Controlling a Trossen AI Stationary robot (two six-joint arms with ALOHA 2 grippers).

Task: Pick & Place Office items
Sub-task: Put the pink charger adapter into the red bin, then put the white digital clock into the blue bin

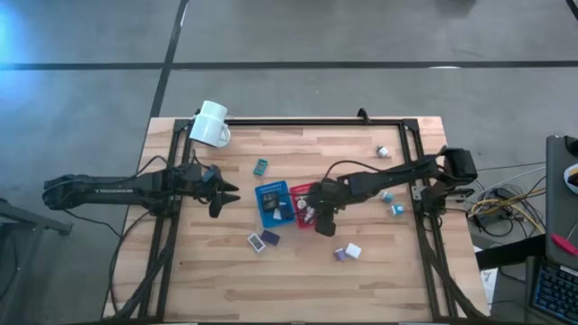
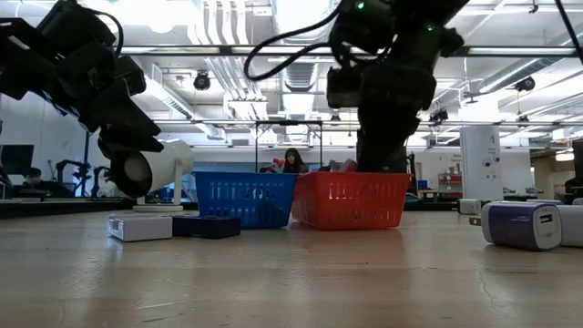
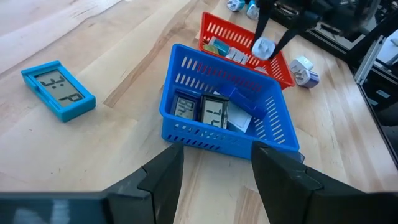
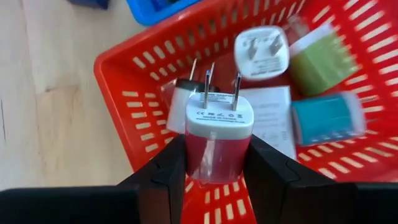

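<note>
One tool (image 4: 211, 165), the right, grips a pink plug (image 4: 217, 134) above the red tray (image 4: 124, 81)

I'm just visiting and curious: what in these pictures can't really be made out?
- Red basket contents: in the low view its wall hides them.
- Pink charger in the right gripper: the fingers cover its lower body in the right wrist view.
- Items near the table's right edge: too small in the high view to identify.
- Green item in the basket: blurred in the right wrist view.
- Screens in the blue basket: digits unreadable in the left wrist view.
</note>
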